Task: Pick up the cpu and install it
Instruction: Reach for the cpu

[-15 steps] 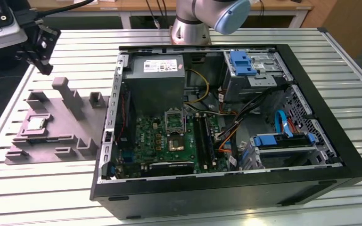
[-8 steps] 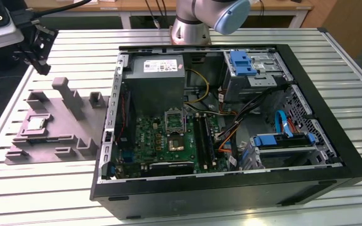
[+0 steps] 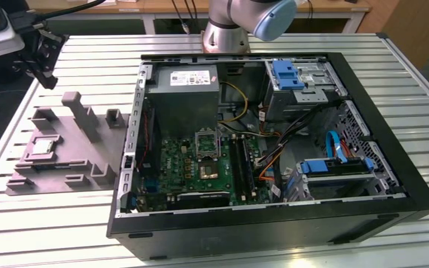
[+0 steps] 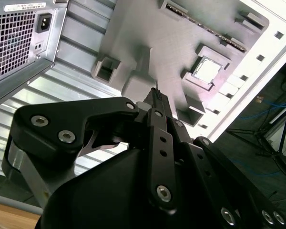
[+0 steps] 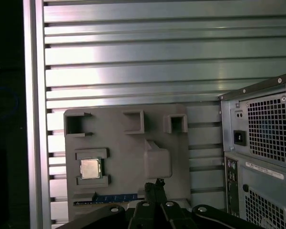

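My gripper hangs over the table at the exterior view's left, jaws drawn narrow in both wrist views, nothing in them. The cpu lies flat in its square pocket on the grey tray, well apart from me and not yet touched.

Risks, as I judge them: the pocket's raised blocks sit tight round the chip, so fingers arriving off-centre would land on plastic, and arriving this narrow they'd press on the metal top. A skewed grip could let it tilt and snag on the rim, or slip out.

Around it: a tall post stands on the tray beside the pocket, close enough to clip. A blue-edged strip lies in a slot near the chip. The case wall rises between tray and motherboard, with the power supply and loose cables crowding that board, and a crooked landing there could harm the contacts
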Available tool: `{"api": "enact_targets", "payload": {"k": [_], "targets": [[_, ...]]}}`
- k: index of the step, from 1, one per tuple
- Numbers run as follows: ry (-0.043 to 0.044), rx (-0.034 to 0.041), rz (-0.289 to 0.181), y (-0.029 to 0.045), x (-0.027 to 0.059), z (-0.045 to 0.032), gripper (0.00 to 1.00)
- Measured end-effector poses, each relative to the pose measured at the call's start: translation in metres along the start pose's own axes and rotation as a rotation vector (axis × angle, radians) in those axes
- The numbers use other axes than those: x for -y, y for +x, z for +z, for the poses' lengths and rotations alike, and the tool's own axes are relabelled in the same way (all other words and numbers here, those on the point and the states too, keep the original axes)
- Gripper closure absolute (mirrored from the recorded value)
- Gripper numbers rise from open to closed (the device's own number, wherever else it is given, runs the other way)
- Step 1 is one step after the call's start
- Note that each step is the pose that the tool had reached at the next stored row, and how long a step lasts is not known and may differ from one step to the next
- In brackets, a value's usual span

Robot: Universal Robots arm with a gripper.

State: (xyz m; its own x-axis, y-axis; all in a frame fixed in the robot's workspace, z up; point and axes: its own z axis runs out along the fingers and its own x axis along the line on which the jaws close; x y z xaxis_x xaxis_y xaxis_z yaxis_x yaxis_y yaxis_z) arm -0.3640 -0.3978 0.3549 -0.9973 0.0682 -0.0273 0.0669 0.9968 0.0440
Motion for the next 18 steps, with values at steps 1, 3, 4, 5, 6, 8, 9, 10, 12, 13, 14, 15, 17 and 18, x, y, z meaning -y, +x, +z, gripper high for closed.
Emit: {"api": "enact_targets", "payload": {"k": [1,3,4,5,6,8,9,10,12,13,14,15,17,18], "targets": [[0.0000,0.0000,0.000,0.0003,0.0000,0.0000,0.89],[0.0000,0.0000,0.000,0.0009,0.0000,0.0000,0.89],[0.0000,0.0000,0.000,0.0011,0.0001,0.0000,0.89],[0.0000,0.0001,0.000,0.0016,0.0001,0.0000,0.89],[0.0000,0.0001,0.000,0.0018,0.0001,0.0000,0.89],[0.0000,0.0001,0.000,0.0022,0.0002,0.0000,0.89],[0.0000,0.0001,0.000,0.0023,0.0002,0.0000,0.89],[0.0000,0.0000,0.000,0.0028,0.0002,0.0000,0.89],[-0.0001,0.0001,0.000,0.0033,0.0002,0.0001,0.89],[0.0000,0.0000,0.000,0.0034,0.0002,0.0000,0.89],[0.0000,0.0000,0.000,0.0038,0.0003,0.0000,0.89],[0.0000,0.0001,0.000,0.0041,0.0003,0.0001,0.89],[0.0000,0.0000,0.000,0.0043,0.0003,0.0001,0.89],[0.0000,0.0001,0.000,0.0044,0.0003,0.0001,0.89]]}}
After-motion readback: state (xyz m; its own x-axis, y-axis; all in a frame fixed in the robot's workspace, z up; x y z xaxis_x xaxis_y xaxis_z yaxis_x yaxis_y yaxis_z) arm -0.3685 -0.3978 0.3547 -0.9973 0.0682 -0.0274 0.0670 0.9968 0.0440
